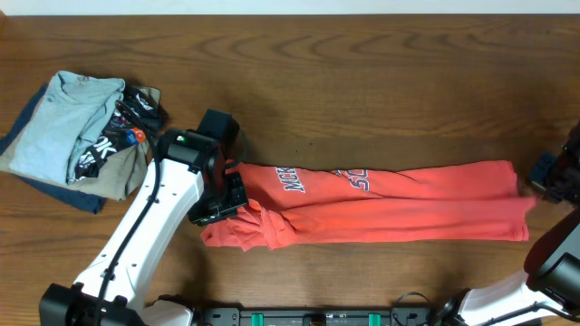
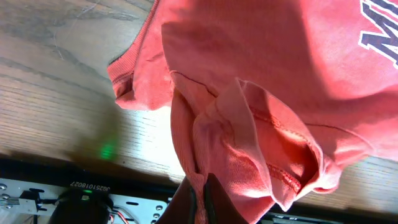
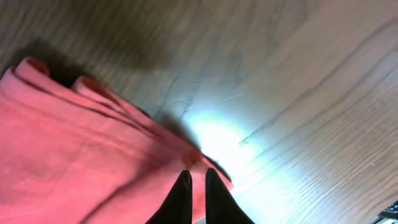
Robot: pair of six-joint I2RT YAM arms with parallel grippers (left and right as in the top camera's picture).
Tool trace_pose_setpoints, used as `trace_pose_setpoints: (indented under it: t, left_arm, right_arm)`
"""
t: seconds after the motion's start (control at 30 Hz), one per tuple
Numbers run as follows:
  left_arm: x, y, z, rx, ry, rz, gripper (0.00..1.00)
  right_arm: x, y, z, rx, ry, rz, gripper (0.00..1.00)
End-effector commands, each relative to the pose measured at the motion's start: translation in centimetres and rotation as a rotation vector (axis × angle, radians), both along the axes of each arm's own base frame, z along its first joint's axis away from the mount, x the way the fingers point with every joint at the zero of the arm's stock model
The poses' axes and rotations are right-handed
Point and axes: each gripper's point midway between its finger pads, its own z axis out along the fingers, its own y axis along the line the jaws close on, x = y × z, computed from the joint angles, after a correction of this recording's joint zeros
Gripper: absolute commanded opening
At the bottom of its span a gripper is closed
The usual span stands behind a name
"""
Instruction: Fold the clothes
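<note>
1. Leftmost, at about 10 o'clock on the table (image 1: 362, 72) in the overhead view, sits a pile of folded garments (image 1: 72, 136). It is well apart from the work and no part of it.
2. The left gripper (image 1: 234, 192) stands at the 9 o'clock end of the T-shirt (image 1: 399, 204). Its fingers are closed tight, and the left wrist view shows a bunched wad of coral sleeve and hem pinched between them.
3. The T-shirt lies across the middle of the table as a long, narrow band, already folded lengthwise, with its lettering near the 12 o'clock edge. Its long axis runs from 9 to 3 o'clock, from one gripper to the other.
4. The right gripper (image 1: 542, 174) is at the 3 o'clock end, touching or just beside the cloth. In the right wrist view its fingers show only a slim gap, with the cloth's edge at their tips. Whether they have hold of it I cannot tell.
5. The next move looks like letting go of the cloth, with the T-shirt left lying along that axis. The left arm has the sure hold, and the cloth lies toward 3 o'clock from it; the end would probably stay where it is as the left gripper opens.
</note>
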Motion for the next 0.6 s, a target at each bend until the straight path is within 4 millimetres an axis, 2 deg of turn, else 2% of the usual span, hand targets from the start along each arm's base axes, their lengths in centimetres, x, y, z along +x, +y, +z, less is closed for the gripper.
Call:
trace_pose_setpoints:
  t: [0.0,0.07,0.13,0.33,0.57]
  left_arm:
    - [-0.1,0.4,-0.3,0.029,0.005,0.013,0.07]
    - [0.0,0.4,-0.3,0.028,0.002,0.013,0.06]
    - [0.1,0.4,-0.3,0.026,-0.003,0.013,0.06]
    - [1.1,0.1,-0.4,0.013,-0.042,0.014,0.06]
    - [3.3,-0.6,-0.7,-0.013,-0.135,0.015,0.06]
  right_arm:
    - [-0.1,-0.3,-0.3,-0.002,-0.006,-0.028,0.12]
    - [0.3,-0.2,-0.3,0.008,-0.025,-0.026,0.2]
    - [0.9,0.2,-0.4,0.032,-0.055,-0.02,0.21]
    - [1.8,2.4,-1.1,0.145,-0.109,0.032,0.17]
    - [0.9,4.2,-4.5,0.171,-0.096,0.051,0.13]
